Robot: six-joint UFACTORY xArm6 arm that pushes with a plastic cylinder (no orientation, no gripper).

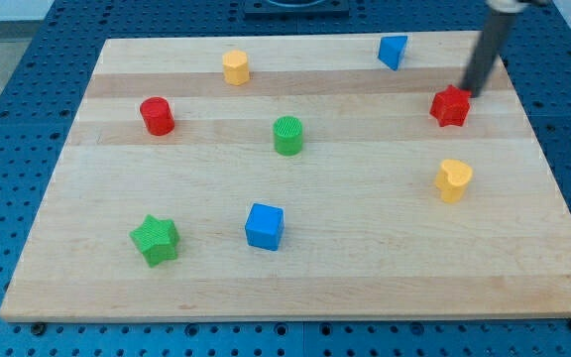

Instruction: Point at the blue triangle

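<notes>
The blue triangle [393,51] sits near the view's top edge of the wooden board, right of centre. My tip [467,92] is at the view's upper right, touching or just above the top right of the red star [450,106]. The rod slants up to the view's top right. My tip is to the right of and below the blue triangle, well apart from it.
Also on the wooden board [365,278]: a yellow hexagon [235,67], a red cylinder [157,116], a green cylinder [287,136], a yellow heart [453,180], a blue cube [265,226] and a green star [155,240].
</notes>
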